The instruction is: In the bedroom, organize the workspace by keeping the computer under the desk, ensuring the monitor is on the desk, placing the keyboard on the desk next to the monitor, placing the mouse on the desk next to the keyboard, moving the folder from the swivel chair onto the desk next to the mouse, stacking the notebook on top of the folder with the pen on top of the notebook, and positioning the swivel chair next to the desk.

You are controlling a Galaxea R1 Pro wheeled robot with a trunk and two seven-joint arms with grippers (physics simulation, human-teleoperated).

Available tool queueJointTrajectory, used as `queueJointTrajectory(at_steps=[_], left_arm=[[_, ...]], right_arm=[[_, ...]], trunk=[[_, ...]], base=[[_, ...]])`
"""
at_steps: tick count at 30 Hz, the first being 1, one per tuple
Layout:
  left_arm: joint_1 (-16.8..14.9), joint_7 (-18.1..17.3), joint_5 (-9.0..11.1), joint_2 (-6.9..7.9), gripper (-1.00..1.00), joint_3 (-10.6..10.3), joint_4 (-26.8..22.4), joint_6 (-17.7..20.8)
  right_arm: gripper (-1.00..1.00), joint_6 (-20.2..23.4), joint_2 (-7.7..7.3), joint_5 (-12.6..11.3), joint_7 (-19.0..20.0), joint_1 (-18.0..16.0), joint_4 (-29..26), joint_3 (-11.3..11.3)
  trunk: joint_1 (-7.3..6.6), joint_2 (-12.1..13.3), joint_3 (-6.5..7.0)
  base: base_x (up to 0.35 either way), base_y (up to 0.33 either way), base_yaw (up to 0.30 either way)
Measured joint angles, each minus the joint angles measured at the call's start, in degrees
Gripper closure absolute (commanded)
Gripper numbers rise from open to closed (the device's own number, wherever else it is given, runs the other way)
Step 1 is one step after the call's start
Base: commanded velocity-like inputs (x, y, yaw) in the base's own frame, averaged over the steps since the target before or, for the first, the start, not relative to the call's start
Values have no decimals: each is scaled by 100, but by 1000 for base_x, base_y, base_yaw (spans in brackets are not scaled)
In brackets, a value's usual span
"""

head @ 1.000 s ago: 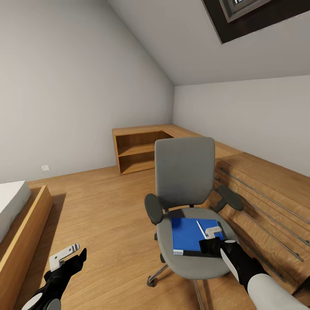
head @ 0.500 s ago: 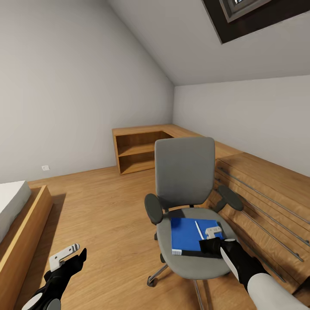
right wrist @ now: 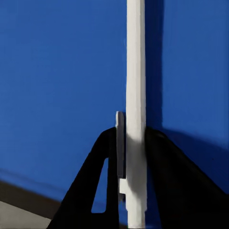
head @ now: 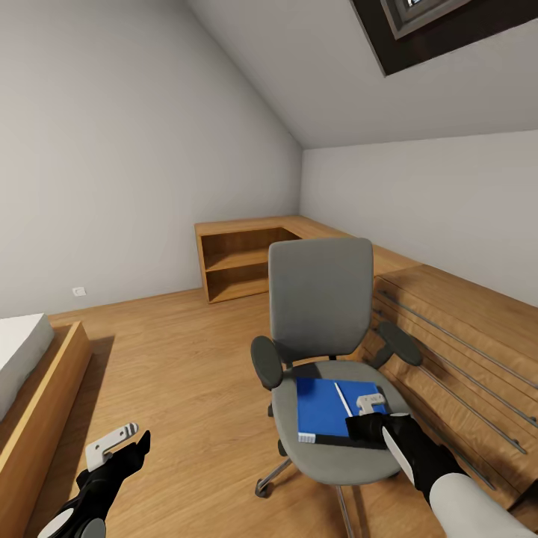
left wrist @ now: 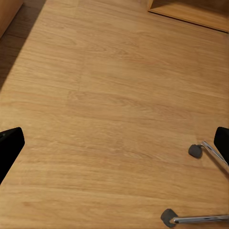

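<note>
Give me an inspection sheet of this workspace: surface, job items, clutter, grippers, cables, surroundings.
Surface: swivel chair seat, grey, carrying the blue book.
Job's things: blue notebook or folder flat on the seat; white pen over its cover.
Clutter: nothing seen.
Grippers: right gripper shut on the pen, fingers either side of it; left gripper open above the wooden floor, holding nothing.
Cables: nothing seen.
Surroundings: wooden corner shelving behind the chair, bed frame at left, skylight overhead.
</note>
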Motion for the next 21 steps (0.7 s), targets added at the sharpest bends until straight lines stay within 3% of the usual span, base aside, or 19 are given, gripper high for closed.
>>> queueJointTrajectory(at_steps=[17, 21], left_arm=[[1, 0, 0, 1, -100, 11, 0, -6], [0, 0, 0, 2, -100, 15, 0, -8]], right_arm=[[100, 9, -3, 30, -22, -2, 5, -5], [100, 9, -2, 29, -17, 3, 112, -3]], trunk=[[0, 0, 0], [-87, 160, 70]], base=[[0, 0, 0], [0, 0, 0]])
